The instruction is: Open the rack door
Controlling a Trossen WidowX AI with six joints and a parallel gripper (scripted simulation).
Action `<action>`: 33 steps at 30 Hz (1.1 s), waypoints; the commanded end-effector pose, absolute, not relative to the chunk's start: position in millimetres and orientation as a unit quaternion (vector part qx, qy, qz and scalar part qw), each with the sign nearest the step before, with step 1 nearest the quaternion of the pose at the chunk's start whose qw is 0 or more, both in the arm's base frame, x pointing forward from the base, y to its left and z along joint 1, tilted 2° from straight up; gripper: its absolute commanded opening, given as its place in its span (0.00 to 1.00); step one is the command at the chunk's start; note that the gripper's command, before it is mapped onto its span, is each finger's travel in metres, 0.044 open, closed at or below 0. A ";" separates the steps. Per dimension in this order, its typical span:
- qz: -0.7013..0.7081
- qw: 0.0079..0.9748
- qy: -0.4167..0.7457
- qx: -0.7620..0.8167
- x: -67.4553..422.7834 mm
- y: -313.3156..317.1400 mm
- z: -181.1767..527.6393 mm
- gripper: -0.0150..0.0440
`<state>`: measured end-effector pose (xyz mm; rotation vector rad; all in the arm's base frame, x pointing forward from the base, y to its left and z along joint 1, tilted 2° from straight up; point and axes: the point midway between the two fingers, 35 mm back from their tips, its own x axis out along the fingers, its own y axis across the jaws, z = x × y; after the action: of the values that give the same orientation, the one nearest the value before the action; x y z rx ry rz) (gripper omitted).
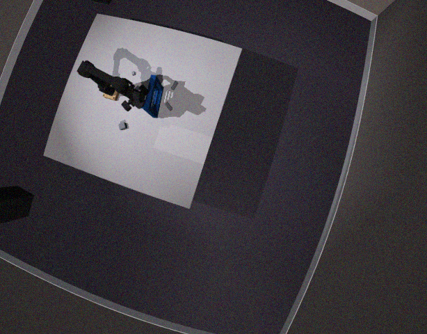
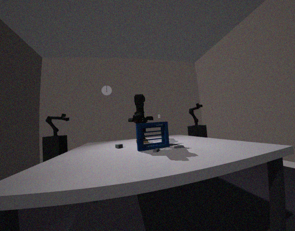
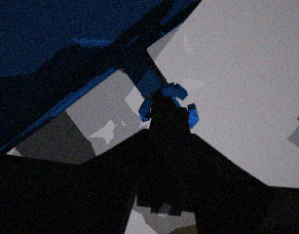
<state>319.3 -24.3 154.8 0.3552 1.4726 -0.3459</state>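
The blue rack [image 1: 150,109] [image 2: 140,141] stands upright on the table [image 1: 127,158] [image 2: 92,169]; its top shows dark blue in the wrist view [image 3: 22,34], running diagonally. The black handle [image 3: 168,114] stands out from the rack's arm-side face, with blue curved pieces around its far end. My gripper [image 1: 138,97] [image 2: 140,119] [image 3: 168,137] is shut on the handle, one dark finger on each side, and sits askew to the rack's edge. The arm hides the handle in the top view. I cannot tell how far the handle is turned, and no door gap shows.
A grey cube [image 1: 123,124] [image 2: 118,146] lies off to one side of the arm. Two grey bars [image 1: 174,85] [image 1: 168,106] lie behind the rack. A small grey piece [image 1: 133,73] and a tan block [image 1: 110,95] are near the arm.
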 end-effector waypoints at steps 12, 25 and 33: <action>-0.384 0.609 0.563 0.406 319.6 -24.5 155.1 0.28; -0.515 0.485 0.446 0.548 319.6 -24.5 155.0 0.28; -0.515 0.485 0.446 0.548 319.6 -24.5 155.0 0.33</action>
<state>319.5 -23.9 154.8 1.3153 1.1003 -1.2381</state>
